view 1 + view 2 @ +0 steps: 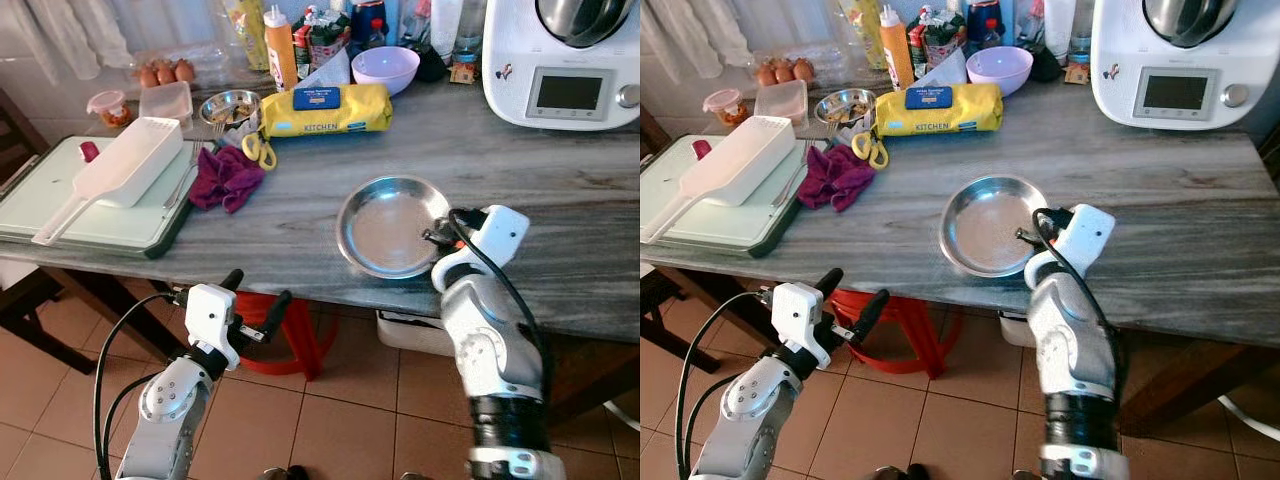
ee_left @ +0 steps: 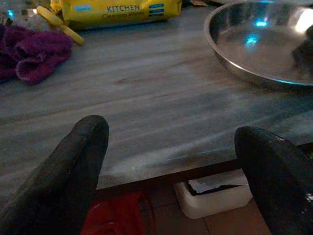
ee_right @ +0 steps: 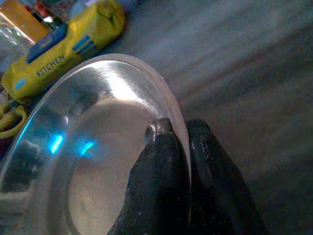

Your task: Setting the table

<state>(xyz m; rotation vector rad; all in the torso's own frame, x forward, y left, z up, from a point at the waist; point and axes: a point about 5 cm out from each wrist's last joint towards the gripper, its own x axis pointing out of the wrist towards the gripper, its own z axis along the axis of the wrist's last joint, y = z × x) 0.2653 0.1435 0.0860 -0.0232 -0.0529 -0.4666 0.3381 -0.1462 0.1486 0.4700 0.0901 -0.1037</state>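
Right wrist view shows your right gripper [image 3: 178,134] with jaws clamped on the right rim of the round shiny steel plate [image 1: 385,225], which lies at the near edge of the grey marble-grained worktop [image 1: 560,200]. Placing is in hand; next, judge release. Left gripper [image 1: 257,300] hangs open below.

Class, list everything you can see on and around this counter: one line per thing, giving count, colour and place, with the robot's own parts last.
steel plate: one, silver, near front edge of the counter
purple cloth: one, left of the plate
scissors: one, yellow handles, behind the cloth
wipes pack: one, yellow, behind the scissors
bowl: one, lilac, back of the counter
kitchen machine: one, white, back right
scoop: one, white, on the green board
stool: one, red, under the counter
left gripper: black fingers apart, below the counter edge
right gripper: black fingers pinching the plate's rim
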